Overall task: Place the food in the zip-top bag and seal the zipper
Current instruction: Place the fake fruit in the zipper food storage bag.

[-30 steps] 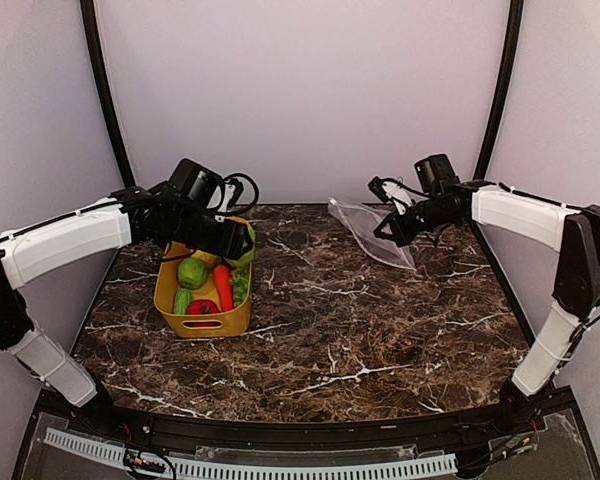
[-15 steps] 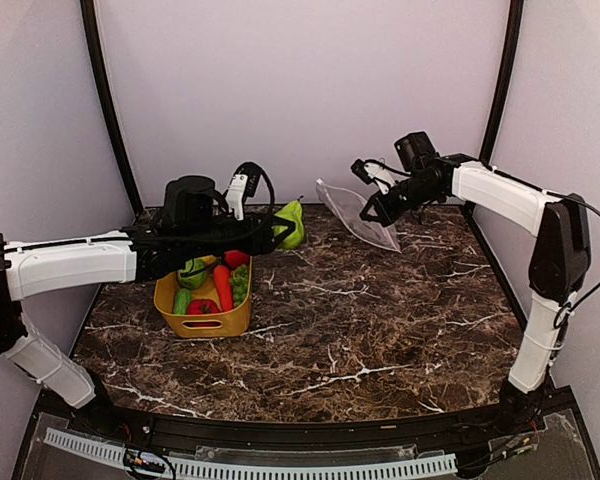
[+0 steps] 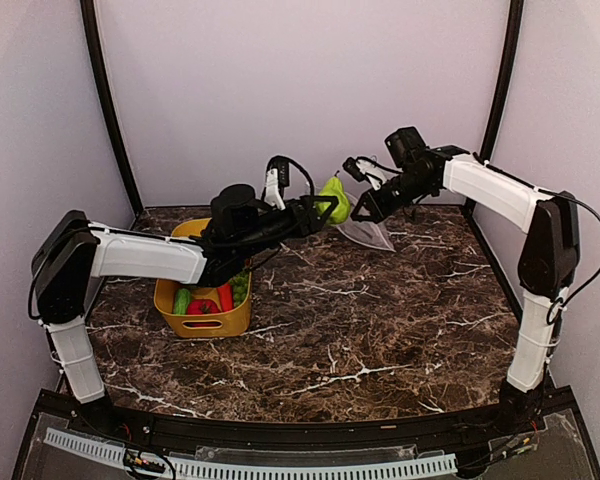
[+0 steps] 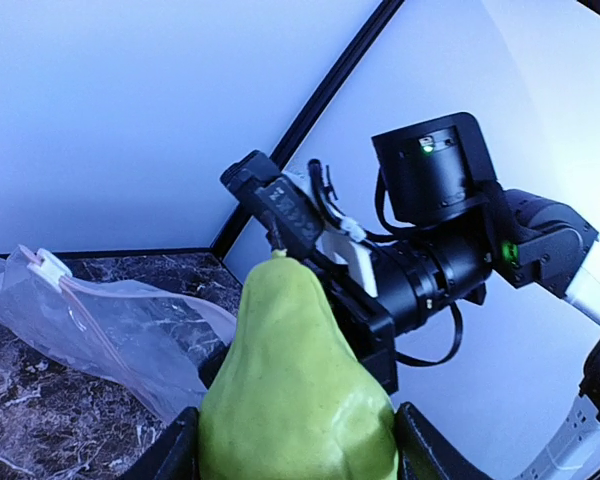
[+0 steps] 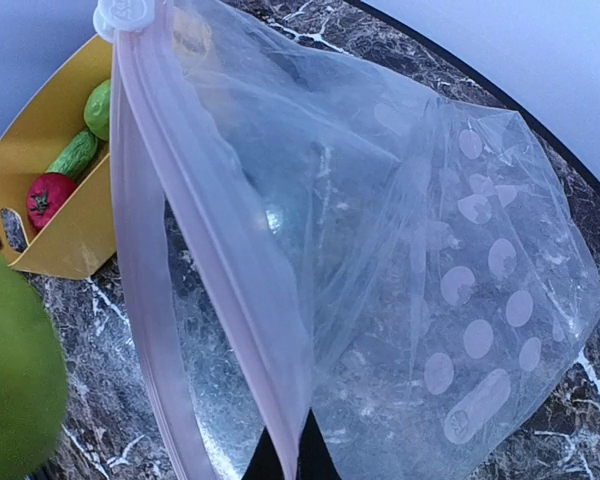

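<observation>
Top external: yellow basket [image 3: 220, 326] at left of marble table [image 3: 380, 330], holding red, orange and green food [image 3: 202, 306]. Farther back, left gripper [image 3: 325, 205] jaws part-spread, clamping green pear [image 3: 333, 195] in mid-air. Just beside it, right gripper [image 3: 364, 208] jaws pressed together, pinching zipper [image 5: 140, 250] of zip-top bag [image 3: 372, 234]. Bag mouth gapes, bag hanging over far part of table.

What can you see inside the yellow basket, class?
The yellow basket shows a red fruit, a carrot, a cucumber and leafy greens. From above, the left arm covers its far half.
</observation>
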Robot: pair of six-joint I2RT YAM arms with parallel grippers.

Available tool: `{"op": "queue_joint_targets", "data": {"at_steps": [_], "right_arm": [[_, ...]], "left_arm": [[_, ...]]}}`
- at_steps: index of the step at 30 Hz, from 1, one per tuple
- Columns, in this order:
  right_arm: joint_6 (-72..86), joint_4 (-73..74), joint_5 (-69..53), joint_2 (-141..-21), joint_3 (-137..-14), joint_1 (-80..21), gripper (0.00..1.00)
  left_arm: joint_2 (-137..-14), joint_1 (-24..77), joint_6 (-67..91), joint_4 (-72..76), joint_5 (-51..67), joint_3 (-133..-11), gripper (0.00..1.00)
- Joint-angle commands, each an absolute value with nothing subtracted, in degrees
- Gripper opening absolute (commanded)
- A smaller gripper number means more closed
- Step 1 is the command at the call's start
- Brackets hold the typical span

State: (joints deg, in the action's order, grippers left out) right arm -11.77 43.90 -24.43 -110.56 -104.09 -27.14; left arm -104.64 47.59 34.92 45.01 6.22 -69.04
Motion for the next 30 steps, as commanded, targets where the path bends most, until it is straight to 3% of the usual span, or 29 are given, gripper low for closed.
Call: {"op": "queue_joint_targets", "data": {"at_steps": [1, 7, 13, 26, 30], "right_arm": [[-9.2, 45.7, -27.8, -110.7, -107.1, -27.6, 0.0], [-5.7, 44.8, -27.7, -108.9, -106.7, -27.5, 0.0], [-1.9, 44.6, -26.1, -108.7, -108.8, -27.6, 0.0], [-4.3, 42.6, -24.5, -107.4, -109.0, -29.8, 0.0], [-6.2, 42.3, -14.8, -106.2, -108.1, -31.0, 0.0]], "left_arm": [[-109.4, 48.3, 37.2, 51.7, 1.1, -74.8, 0.37], [-112.1, 48.7, 37.1, 44.1, -10.2, -77.2, 0.34], [-112.9, 49.0, 38.4, 40.2, -13.4, -76.8, 0.34], [-117.8, 49.8, 36.9, 30.6, -5.2, -87.1, 0.29], [-117.9, 49.9, 36.9, 25.8, -2.4, -89.6, 0.26]]}}
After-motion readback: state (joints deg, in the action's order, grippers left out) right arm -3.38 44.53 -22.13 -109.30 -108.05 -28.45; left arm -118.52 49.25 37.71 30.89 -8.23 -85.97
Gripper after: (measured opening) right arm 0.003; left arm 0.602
